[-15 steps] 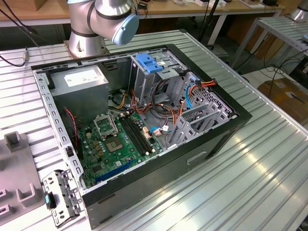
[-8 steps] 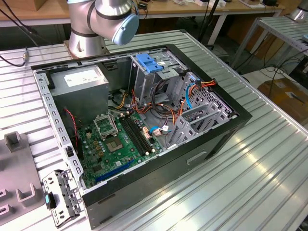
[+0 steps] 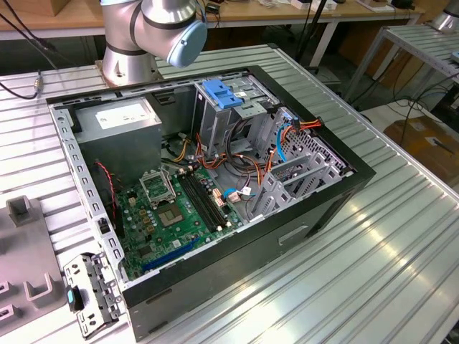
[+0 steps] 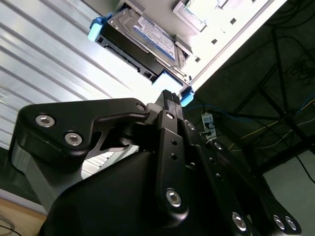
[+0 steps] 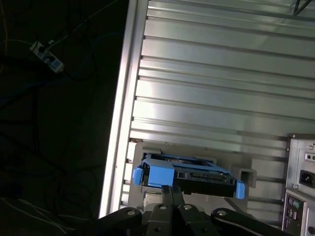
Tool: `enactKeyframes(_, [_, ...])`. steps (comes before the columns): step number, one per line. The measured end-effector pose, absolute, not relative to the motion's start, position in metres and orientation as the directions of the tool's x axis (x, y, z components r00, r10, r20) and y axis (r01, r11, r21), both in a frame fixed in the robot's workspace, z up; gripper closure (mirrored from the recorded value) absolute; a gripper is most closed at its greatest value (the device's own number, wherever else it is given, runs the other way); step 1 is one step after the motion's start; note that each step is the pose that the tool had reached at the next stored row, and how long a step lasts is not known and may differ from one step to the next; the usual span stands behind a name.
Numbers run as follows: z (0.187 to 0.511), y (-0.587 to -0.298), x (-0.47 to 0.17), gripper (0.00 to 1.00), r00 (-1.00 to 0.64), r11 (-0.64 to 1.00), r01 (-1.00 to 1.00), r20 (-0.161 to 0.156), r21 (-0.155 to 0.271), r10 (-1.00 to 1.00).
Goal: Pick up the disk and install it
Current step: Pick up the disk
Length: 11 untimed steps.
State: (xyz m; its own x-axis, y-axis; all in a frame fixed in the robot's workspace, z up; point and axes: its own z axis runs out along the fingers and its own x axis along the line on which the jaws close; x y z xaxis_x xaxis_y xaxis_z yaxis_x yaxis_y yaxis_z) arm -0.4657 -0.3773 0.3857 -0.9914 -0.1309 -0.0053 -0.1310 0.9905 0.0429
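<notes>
Open computer case (image 3: 301, 229) lying on its side on the ribbed metal surface (image 3: 387, 244), with a green motherboard (image 3: 179, 215) and a blue-handled drive cage (image 3: 222, 97) inside. Arm base (image 3: 129, 50) just behind the case in the exterior view. Outside the case, near its rear panel in the first wrist view: the disk (image 5: 189, 176), dark with a bright blue frame, seated in a pale grey holder (image 5: 248, 173) at the edge of the surface. Same disk (image 4: 142, 39) in the second wrist view, label side showing. Gripper (image 5: 171, 188) also outside the case, lined up with the disk's edge in the wrist views. Fingers (image 5: 166, 195) pressed together with nothing between them, tips in line with the blue frame. Cannot tell how high the tips are or whether touching it.
</notes>
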Motion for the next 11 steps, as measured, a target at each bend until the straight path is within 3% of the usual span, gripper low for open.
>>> enactKeyframes(11, [0.3857,-0.3772,-0.4657,0.89,-0.979,0.978,-0.202,-0.005,0.043,-0.202])
